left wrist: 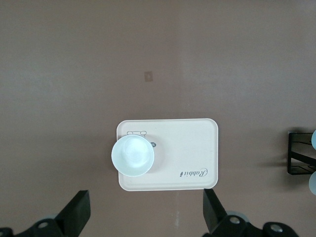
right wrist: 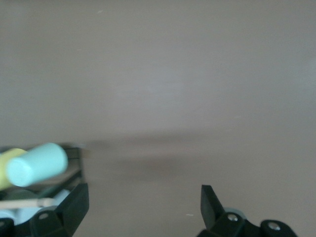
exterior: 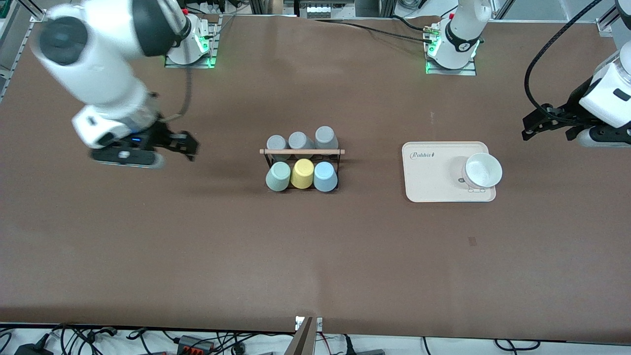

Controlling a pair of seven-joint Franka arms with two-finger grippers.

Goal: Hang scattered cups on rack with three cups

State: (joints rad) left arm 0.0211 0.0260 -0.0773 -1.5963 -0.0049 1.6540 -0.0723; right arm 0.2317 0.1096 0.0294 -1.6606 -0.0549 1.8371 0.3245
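The black wire rack [exterior: 301,152] with a wooden rod across its top stands mid-table. On its row nearer the front camera hang the sage green cup [exterior: 278,176], a yellow cup [exterior: 302,173] and the light blue cup [exterior: 325,176]. Three grey cups [exterior: 299,140] hang on the farther row. My right gripper [exterior: 189,146] is open and empty over bare table toward the right arm's end. Its wrist view [right wrist: 143,212] shows the green cup [right wrist: 38,164] at the edge. My left gripper [exterior: 531,129] is open and empty [left wrist: 145,222], over the table toward the left arm's end.
A beige rounded tray [exterior: 434,185] lies between the rack and the left gripper, with a white bowl [exterior: 483,170] on it. Both show in the left wrist view, the tray [left wrist: 197,148] and the bowl [left wrist: 132,156]. The rack's end [left wrist: 296,158] shows at that view's edge.
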